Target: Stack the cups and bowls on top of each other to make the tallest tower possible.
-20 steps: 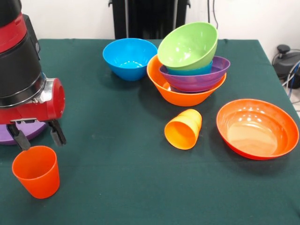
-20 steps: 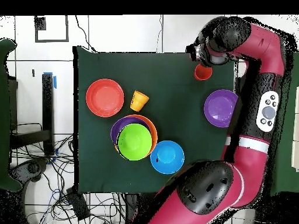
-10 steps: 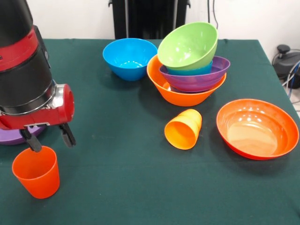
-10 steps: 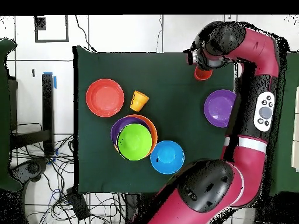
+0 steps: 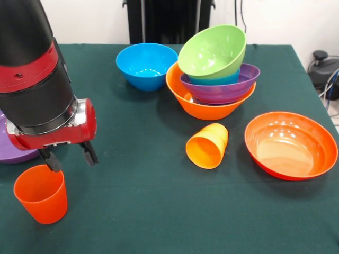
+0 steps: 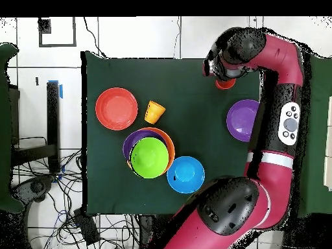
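The red-orange cup (image 5: 41, 193) stands upright near the front left corner; in the overhead view only a sliver of this cup (image 6: 225, 84) shows under the arm. My gripper (image 5: 70, 157) hangs open and empty just behind and to the right of it, one fingertip (image 5: 53, 164) close to the cup's rim. The yellow-orange cup (image 5: 207, 145) lies on its side mid-table. The tower (image 5: 214, 74) has a yellow-orange bowl (image 5: 201, 108) as base, holding a purple bowl, a blue bowl and a tilted green bowl (image 5: 212, 51) on top.
A blue bowl (image 5: 145, 64) sits left of the tower. A wide red-orange bowl (image 5: 290, 144) rests at the right. A purple bowl (image 5: 9, 151) shows at the left edge, partly behind the arm. In the overhead view, cables and floor surround the table (image 6: 188, 78).
The arm and gripper have shifted rightward in the front view, from above the red-orange cup's far rim to beside its right edge. Cups and bowls have not moved.
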`<state>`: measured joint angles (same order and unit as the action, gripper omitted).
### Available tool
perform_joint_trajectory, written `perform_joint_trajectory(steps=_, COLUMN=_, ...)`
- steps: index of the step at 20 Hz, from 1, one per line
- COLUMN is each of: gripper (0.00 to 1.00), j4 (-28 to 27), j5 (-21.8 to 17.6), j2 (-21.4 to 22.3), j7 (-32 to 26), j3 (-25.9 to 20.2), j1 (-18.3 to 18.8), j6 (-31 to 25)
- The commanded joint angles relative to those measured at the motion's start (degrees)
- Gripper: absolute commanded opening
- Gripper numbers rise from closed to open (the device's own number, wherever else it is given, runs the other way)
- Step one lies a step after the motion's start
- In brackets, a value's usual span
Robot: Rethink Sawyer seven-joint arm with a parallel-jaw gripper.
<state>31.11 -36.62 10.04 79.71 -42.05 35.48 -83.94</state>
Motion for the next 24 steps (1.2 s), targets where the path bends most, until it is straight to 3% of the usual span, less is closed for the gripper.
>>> perform_joint_trajectory(steps=1, gripper=1.00, j4=7.51, j5=-1.20, j2=1.45, j7=-19.71, j3=2.06, j1=0.78, j6=2.36)
perform_joint_trajectory(steps=3, gripper=1.00, j4=9.46, j5=-0.98, j2=2.20, j7=-20.45, j3=2.51, j1=1.67, j6=3.11)
perform_joint_trajectory(steps=14, gripper=1.00, j4=8.20, j5=-2.59, j2=3.70, j7=-19.55, j3=2.39, j1=0.98, j6=0.92)
perform_joint_trajectory(steps=24, gripper=1.00, j4=1.73, j5=-4.79, j2=0.27, j7=-25.05, j3=0.67, j1=1.96, j6=-0.31)
